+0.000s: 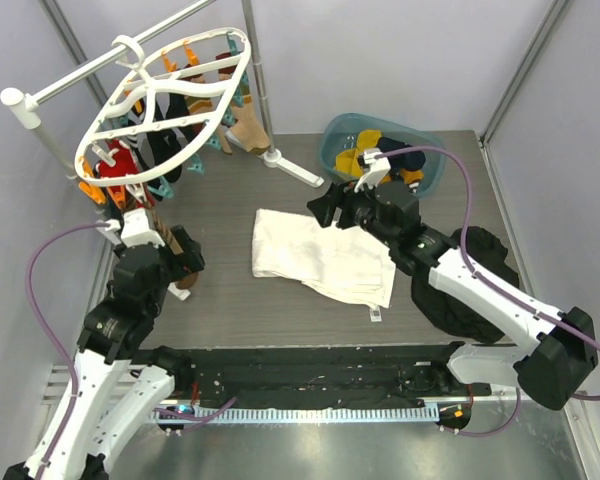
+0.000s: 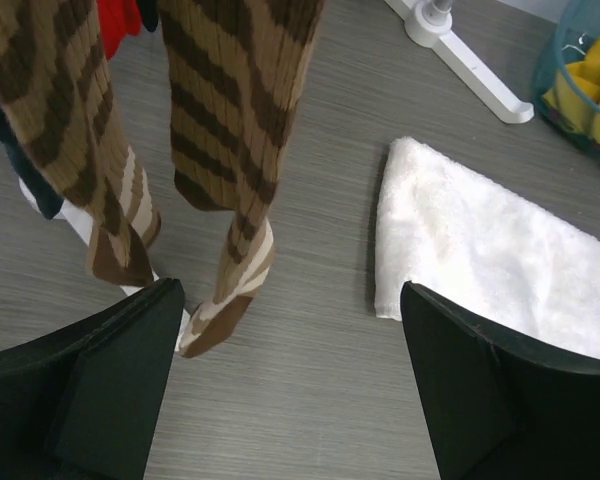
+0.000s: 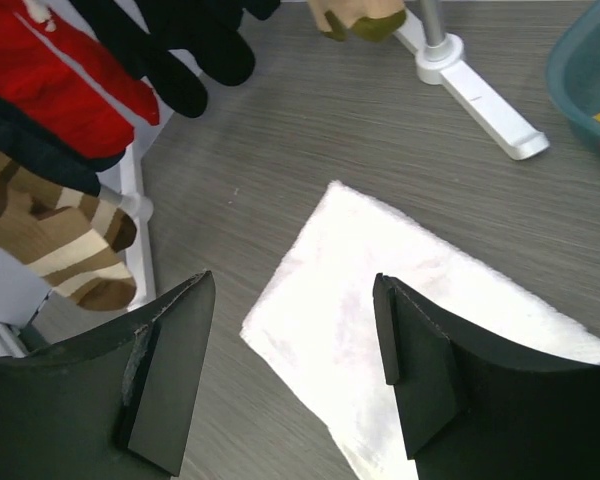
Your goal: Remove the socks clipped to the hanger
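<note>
socks (image 2: pixel 230 120) on hanger (image 1: pixel 145 92); left gripper (image 2: pixel 290 292), right gripper (image 3: pixel 292 285) both spread and empty (2 striped near left)

Hanger (image 1: pixel 166 100): hung at far left, socks (image 2: pixel 235 110) clipped beneath.
Cloth (image 1: pixel 320 255): spread mid-table, right of the socks.
Tub (image 1: pixel 330 152): set far right, behind the Cloth.

The white oval hanger (image 1: pixel 150 95) hangs tilted at the back left. Socks (image 1: pixel 145 150) still dangle from its clips: red (image 3: pixel 70 90), black (image 3: pixel 180 60) and brown-striped (image 2: pixel 230 150).
</note>
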Robot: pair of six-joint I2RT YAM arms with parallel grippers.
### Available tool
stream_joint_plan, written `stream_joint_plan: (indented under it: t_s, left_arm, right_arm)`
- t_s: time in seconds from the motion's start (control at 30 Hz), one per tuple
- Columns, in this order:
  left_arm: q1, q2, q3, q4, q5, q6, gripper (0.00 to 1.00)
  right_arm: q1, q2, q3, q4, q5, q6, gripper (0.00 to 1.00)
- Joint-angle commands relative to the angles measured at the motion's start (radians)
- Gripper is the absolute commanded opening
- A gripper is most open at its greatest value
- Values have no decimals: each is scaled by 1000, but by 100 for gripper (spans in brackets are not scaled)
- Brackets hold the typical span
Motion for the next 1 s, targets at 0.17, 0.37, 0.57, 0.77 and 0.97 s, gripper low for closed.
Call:
stream_joint_plan:
  t_s: [0.17, 0.37, 0.57, 0.77, 0.97]
  left_arm:
    - [6, 102, 55, 143, -4, 81, 51]
    - [31, 133, 48, 169, 24, 85, 21]
    - [42, 134, 68, 174, 149, 59, 0]
    - [42, 154, 104, 180, 374, -40, 0]
    - [43, 153, 107, 197, 518, -111, 0]
  right_arm:
    - [107, 20, -14, 208, -56, 9, 72]
    - [170, 28, -44, 307, -67, -3, 72]
    - [234, 82, -45, 387, -88, -49, 72]
    - [348, 195, -4, 468, -68, -210, 74]
    - [429, 357, 80, 544, -24, -268, 77]
